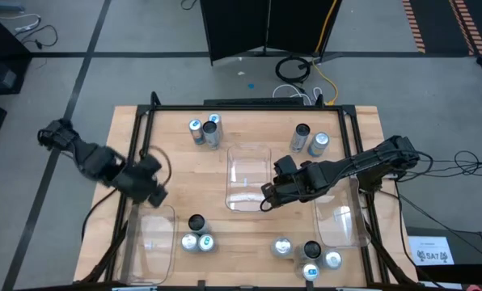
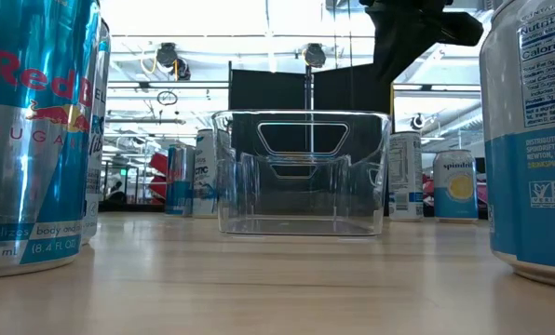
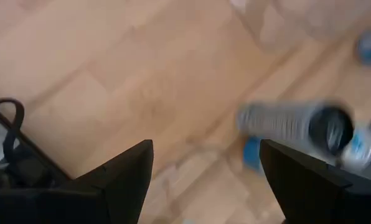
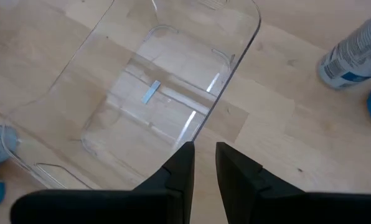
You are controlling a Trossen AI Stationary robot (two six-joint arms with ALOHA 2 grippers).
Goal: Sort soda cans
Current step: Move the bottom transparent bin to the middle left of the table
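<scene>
Soda cans stand upright in four groups. Three are at far left [image 1: 209, 129], two at far right [image 1: 310, 141], three at near left [image 1: 197, 234] and several at near right [image 1: 310, 257]. Some tops are blue-marked, some dark, some plain silver. My left gripper [image 1: 154, 194] [image 3: 204, 168] is open over bare wood by the left tray, with the near-left cans [image 3: 297, 127] ahead of it. My right gripper [image 1: 267, 194] [image 4: 204, 158] hovers above the middle tray's right near corner. Its fingers are all but shut, with only a narrow gap, and hold nothing.
Three clear plastic trays lie on the table: the middle one [image 1: 249, 158] [image 4: 235, 62] [image 2: 301, 172], one at near left [image 1: 152, 242] and one at near right [image 1: 344, 230]. All three hold no cans. A black frame [image 1: 144, 121] runs along the table's far and side edges.
</scene>
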